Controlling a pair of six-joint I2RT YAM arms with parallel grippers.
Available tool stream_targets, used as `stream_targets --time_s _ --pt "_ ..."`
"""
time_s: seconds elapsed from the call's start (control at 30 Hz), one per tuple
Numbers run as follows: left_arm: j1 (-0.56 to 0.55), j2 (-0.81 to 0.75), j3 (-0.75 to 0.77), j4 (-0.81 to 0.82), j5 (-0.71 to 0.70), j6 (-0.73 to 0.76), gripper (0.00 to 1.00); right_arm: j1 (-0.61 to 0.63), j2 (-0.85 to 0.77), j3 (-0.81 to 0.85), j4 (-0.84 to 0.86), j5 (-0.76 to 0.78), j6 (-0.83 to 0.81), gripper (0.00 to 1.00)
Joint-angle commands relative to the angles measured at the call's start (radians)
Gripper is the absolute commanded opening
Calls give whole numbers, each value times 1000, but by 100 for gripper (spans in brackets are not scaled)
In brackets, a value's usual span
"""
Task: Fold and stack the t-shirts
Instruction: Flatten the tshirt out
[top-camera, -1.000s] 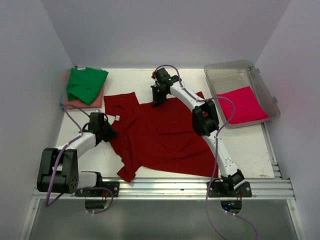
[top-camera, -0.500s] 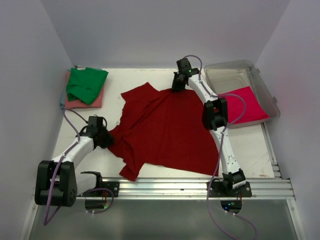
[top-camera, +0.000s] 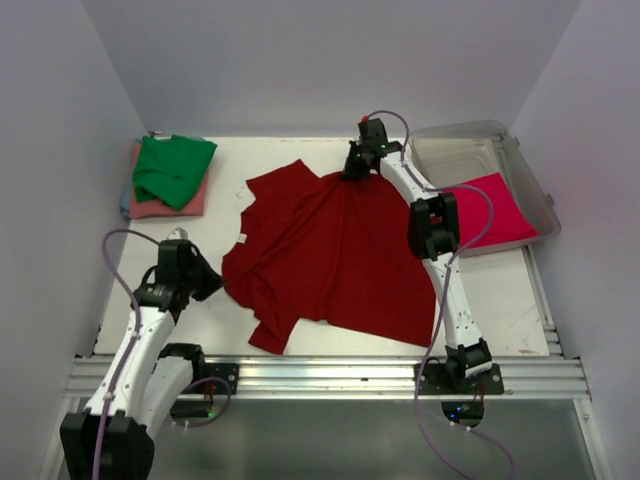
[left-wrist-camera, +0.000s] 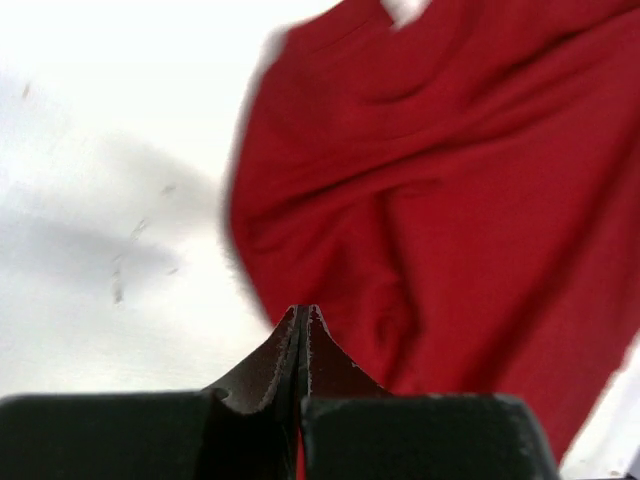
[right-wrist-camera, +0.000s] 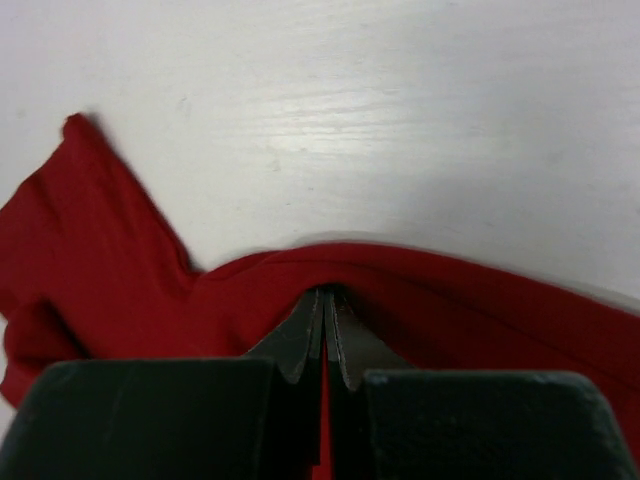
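The large dark red t-shirt (top-camera: 335, 255) lies spread and rumpled in the middle of the table. My right gripper (top-camera: 352, 173) is at its far edge, shut on a pinched fold of the cloth (right-wrist-camera: 420, 290), with its jaws (right-wrist-camera: 327, 293) closed. My left gripper (top-camera: 208, 281) is at the shirt's left edge, with its jaws (left-wrist-camera: 303, 312) pressed shut. No cloth bunches at its tips, and the shirt (left-wrist-camera: 450, 200) lies blurred beyond them. A green shirt (top-camera: 172, 168) lies on a salmon pink one (top-camera: 165, 207) at the far left. A bright pinkish-red shirt (top-camera: 490, 210) lies in the tub.
The clear plastic tub (top-camera: 470, 135) stands at the far right of the table. The metal rail (top-camera: 330, 375) runs along the near edge, and white walls close in three sides. Bare tabletop (top-camera: 500, 290) shows right of the red shirt.
The right gripper dragged the shirt's far edge right and back, turning the shirt. The left arm pulled back towards the near left and its elbow swung down out of the table.
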Motion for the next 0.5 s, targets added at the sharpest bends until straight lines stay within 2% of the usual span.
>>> stream_targets --time_s 0.0,0.13,0.23,0.3,0.33,0.4,0.47 --pt "-4 -146 92 110 35 11 0 15 -57 -141 190 -243 -15 0" --pt "-4 -85 141 379 59 36 0 77 -208 -287 310 -309 -59 0" --pt "-4 106 183 562 92 44 0 113 -246 -272 312 -362 -61 0" --pt "-4 286 232 624 92 34 0 131 -280 -254 239 -332 -79 0" --pt "-4 347 253 703 97 34 0 157 -301 -266 212 -289 -123 0" --pt "-5 511 318 756 106 31 0 186 -402 -316 181 -113 -165 0" --pt "-5 667 408 791 124 34 0 228 -479 -404 172 72 -219 5"
